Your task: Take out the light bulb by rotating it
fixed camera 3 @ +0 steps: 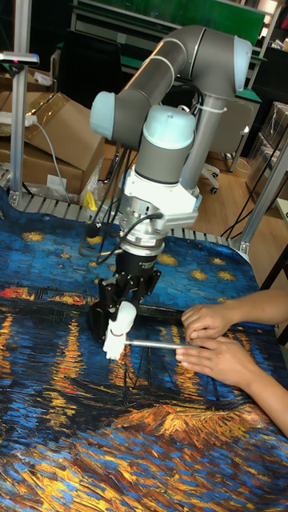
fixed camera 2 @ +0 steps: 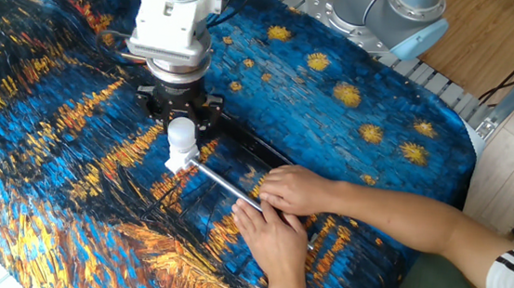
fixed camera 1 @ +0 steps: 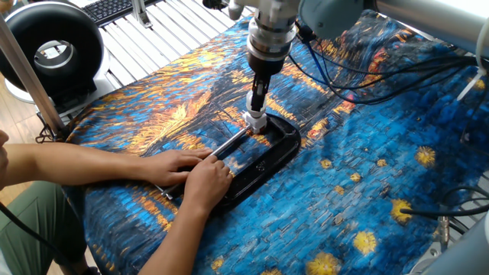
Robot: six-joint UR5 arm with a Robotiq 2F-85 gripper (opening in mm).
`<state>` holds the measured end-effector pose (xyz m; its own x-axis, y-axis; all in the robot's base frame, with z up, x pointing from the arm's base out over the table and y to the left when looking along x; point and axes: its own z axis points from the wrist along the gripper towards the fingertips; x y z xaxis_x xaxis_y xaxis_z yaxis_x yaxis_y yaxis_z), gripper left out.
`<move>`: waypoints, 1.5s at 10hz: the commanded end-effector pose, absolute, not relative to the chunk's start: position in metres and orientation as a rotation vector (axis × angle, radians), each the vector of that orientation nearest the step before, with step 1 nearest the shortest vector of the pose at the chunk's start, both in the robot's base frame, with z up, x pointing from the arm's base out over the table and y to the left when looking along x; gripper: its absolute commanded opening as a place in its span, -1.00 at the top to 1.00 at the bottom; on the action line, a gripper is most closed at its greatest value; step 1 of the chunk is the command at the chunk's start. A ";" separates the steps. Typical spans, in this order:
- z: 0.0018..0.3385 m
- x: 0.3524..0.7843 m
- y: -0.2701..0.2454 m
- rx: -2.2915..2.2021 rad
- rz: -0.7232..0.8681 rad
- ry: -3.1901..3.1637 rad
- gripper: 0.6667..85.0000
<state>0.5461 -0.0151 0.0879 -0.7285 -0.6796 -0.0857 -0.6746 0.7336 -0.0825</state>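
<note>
Nearest the tall fixed camera, at about four o'clock from the bulb, two bare hands point(fixed camera 3: 210, 340) press down on a thin metal rod point(fixed camera 2: 225, 186) and on the black clamp point(fixed camera 1: 263, 156) beneath it. The clamp lies flat on the bench, which is covered by a blue and orange painted cloth point(fixed camera 2: 363, 107). The rod runs from the hands toward ten o'clock in the other fixed view and ends just beside a short white socket point(fixed camera 2: 178, 162).

The light bulb point(fixed camera 2: 181, 137) stands upright on that socket, its round frosted top uppermost and its narrower neck going down into it. In one fixed view the bulb point(fixed camera 1: 257, 101) is mostly hidden behind the dark fingers, and only the white socket point(fixed camera 1: 254, 121) shows clearly under them.

Directly over the bulb hangs the claw point(fixed camera 3: 126, 298), pointing straight down from the grey arm point(fixed camera 3: 188, 72). Its black fingers point(fixed camera 2: 206, 112) are set narrowly, close on either side of the bulb's top, at nine and three o'clock of it in the other fixed view. They sit against the globe's sides, so the claw appears closed on the bulb, though the exact contact is hard to see.

Farther back, at twelve o'clock, cables point(fixed camera 1: 359, 80) trail over the cloth.
</note>
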 end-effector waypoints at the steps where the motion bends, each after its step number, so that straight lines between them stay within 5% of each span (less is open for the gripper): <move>1: 0.087 0.545 -0.015 -1.285 -0.058 2.736 0.99; 15: 0.090 0.557 -0.027 -1.736 -0.202 2.461 0.99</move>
<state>0.5536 -0.0266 0.0884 -0.3581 -0.9334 -0.0221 -0.9194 0.3566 -0.1661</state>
